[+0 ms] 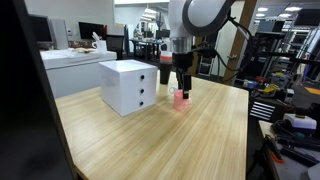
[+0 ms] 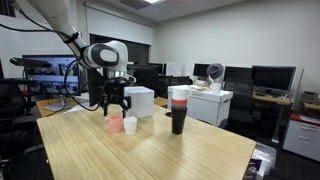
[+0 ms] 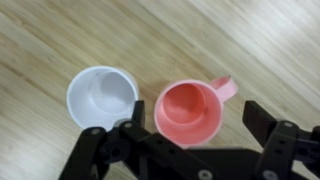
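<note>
A pink mug point(image 3: 188, 110) stands upright and empty on the wooden table, its handle pointing up and right in the wrist view. Close beside it, to its left in that view, stands an empty white cup point(image 3: 101, 95). My gripper point(image 3: 197, 118) hangs right over the pink mug with one finger on each side of it, open and holding nothing. In both exterior views the gripper point(image 1: 181, 85) point(image 2: 115, 105) points straight down a little above the pink mug point(image 1: 181, 99) point(image 2: 115, 124). The white cup point(image 2: 130, 125) shows next to it in an exterior view.
A white box with small drawers point(image 1: 128, 86) point(image 2: 140, 101) sits on the table point(image 1: 150, 140) close behind the cups. A tall dark tumbler with a red and white top point(image 2: 179, 110) stands further along. Desks, monitors and chairs surround the table.
</note>
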You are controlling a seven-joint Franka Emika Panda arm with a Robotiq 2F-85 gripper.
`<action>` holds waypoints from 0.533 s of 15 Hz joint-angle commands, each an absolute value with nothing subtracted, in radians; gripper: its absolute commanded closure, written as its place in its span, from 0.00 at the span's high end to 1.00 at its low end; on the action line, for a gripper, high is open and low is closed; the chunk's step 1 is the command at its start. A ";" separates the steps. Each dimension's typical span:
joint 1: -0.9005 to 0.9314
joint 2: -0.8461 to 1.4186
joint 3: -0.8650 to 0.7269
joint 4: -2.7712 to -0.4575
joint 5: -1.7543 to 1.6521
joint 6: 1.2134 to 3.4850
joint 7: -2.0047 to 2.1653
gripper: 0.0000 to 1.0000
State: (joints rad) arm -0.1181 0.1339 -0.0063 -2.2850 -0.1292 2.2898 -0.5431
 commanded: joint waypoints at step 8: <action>-0.078 0.141 -0.019 -2.327 -0.216 2.433 -0.494 1.00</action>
